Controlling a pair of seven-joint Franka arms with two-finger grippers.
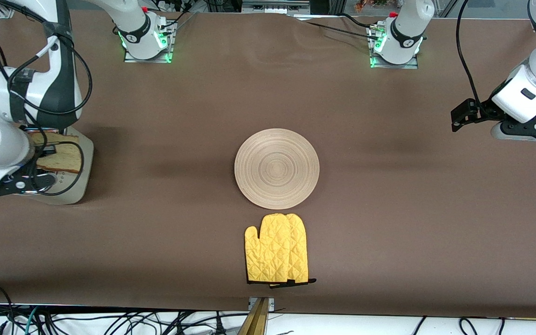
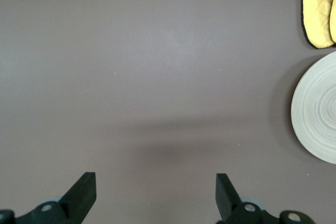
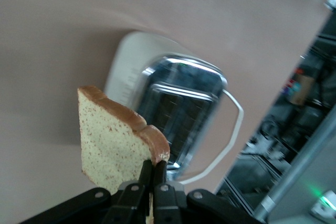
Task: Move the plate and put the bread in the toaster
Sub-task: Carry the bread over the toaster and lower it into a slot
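The whole table was covered by the front view, taken from high up and facing the two arm bases. The left wrist view was directed straight down at bare tabletop from well above; the plate and the yellow oven mitt were shared with the front view. The right wrist view was taken close over the toaster, tilted, with the bread nearest the lens.

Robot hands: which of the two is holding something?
The right tool, over the toaster at the right arm's end of the table, pinches the bread. The left tool hangs open over bare table, holding nothing.
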